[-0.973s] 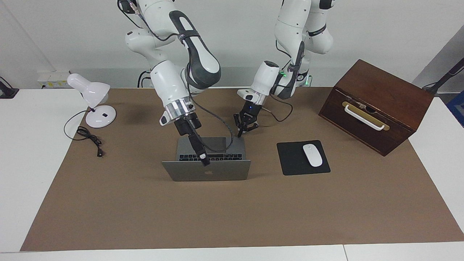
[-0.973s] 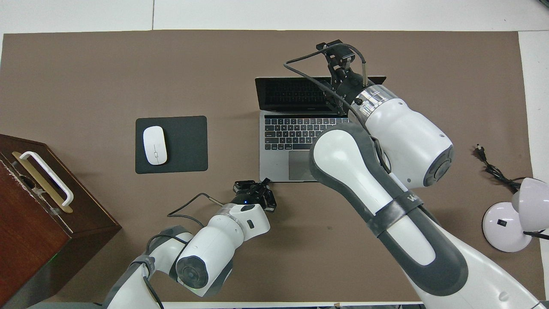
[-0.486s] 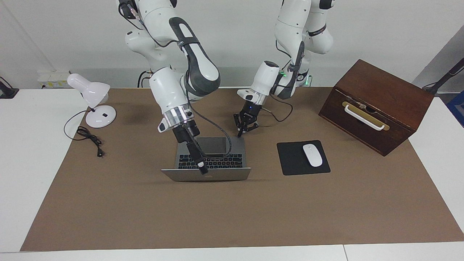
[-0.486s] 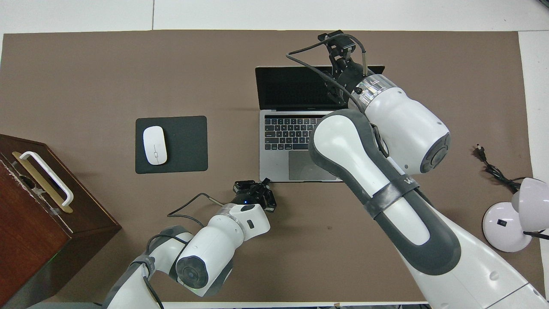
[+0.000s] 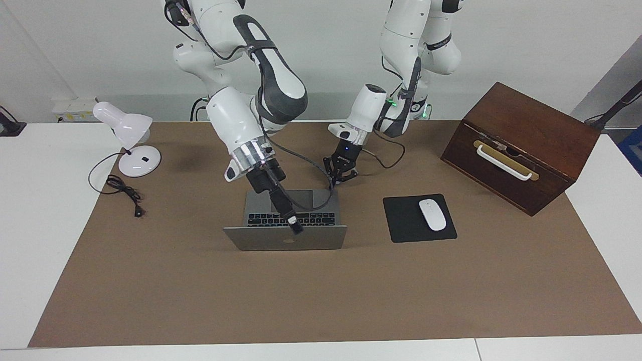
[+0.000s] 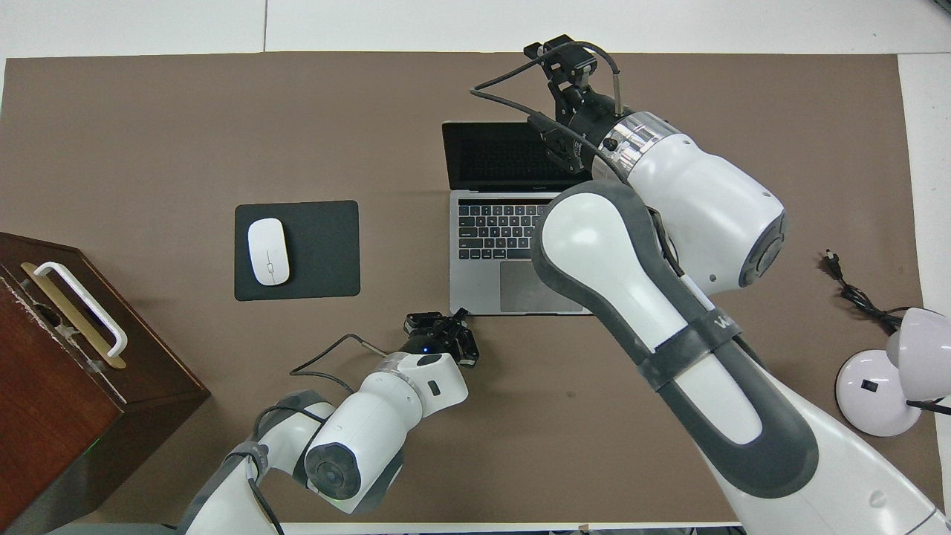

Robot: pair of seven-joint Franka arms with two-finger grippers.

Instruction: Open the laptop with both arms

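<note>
The silver-grey laptop stands open on the brown mat. Its lid leans away from the robots, and its black keys and dark screen show in the overhead view. My right gripper reaches down over the screen, its tip at the lid's top edge; from overhead the right gripper covers part of the screen. My left gripper is shut, its tips at the corner of the laptop's base nearest the robots, toward the left arm's end. In the overhead view the left gripper sits just off that corner.
A black mouse pad with a white mouse lies beside the laptop toward the left arm's end. A brown wooden box with a white handle stands past it. A white desk lamp and its cable are at the right arm's end.
The lid tipped farther back, then came a little more upright. My right gripper moved along the lid's top edge toward the left arm's end. The left gripper stayed put.
</note>
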